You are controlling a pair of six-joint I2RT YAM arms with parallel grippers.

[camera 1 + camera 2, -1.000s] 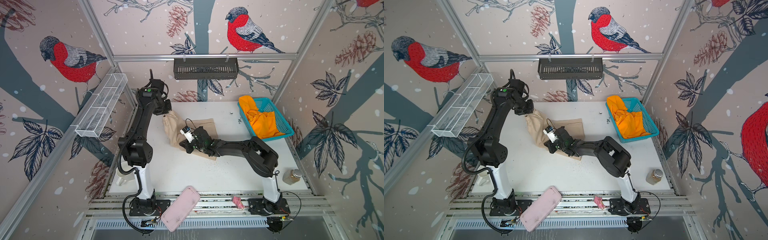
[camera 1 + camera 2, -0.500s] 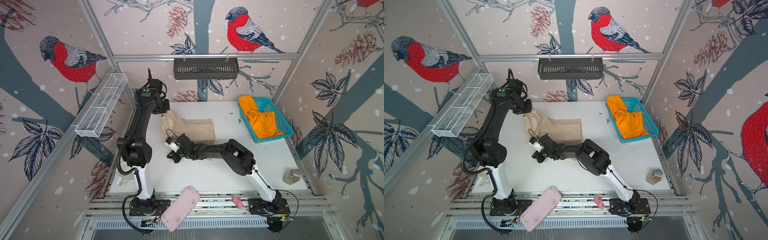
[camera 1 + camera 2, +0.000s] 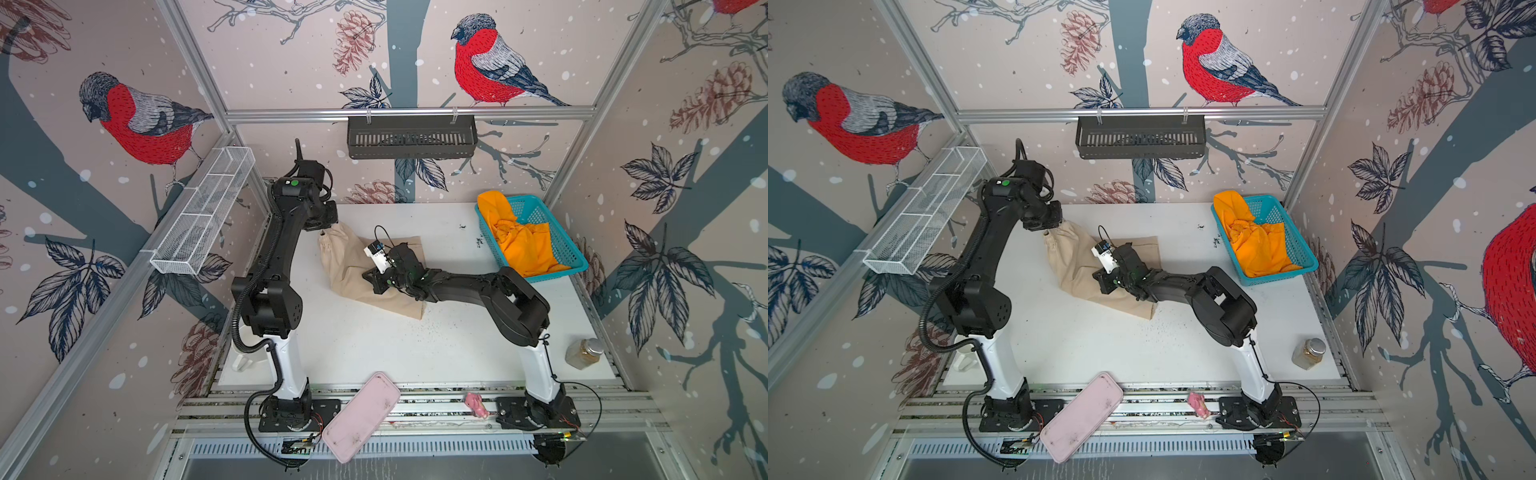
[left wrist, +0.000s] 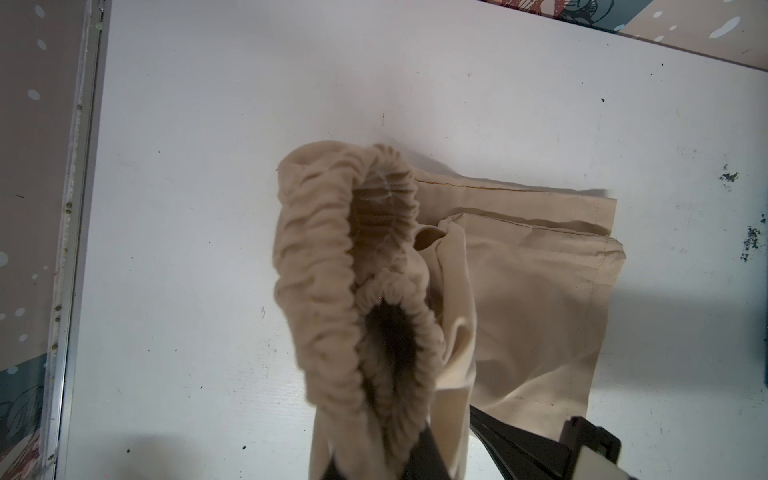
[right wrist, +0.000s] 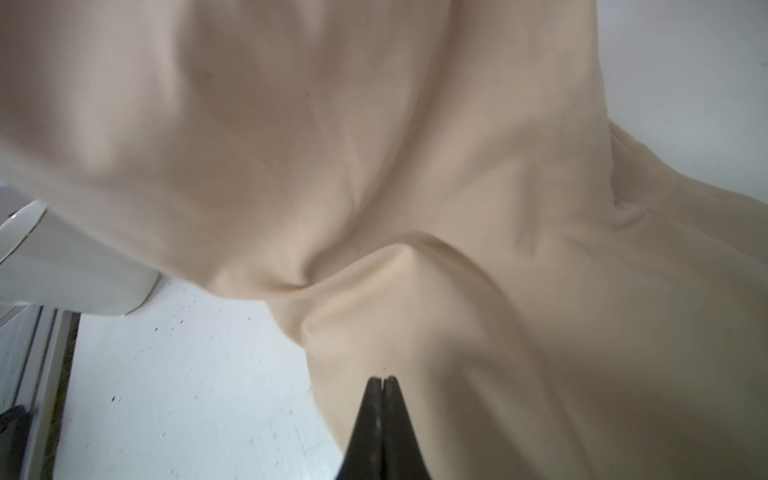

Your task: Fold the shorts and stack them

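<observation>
The left gripper is pinching the beige shorts by their gathered waistband, jaws nearly closed. The right gripper is pointing at the same shorts, tips pressed together.

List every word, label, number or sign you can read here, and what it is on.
None can be read.
White module on the right wrist: tiny dark marks, too small to read.
Dark scuffs on the table: blurred, no letters made out.
Beige shorts: no print visible.
</observation>
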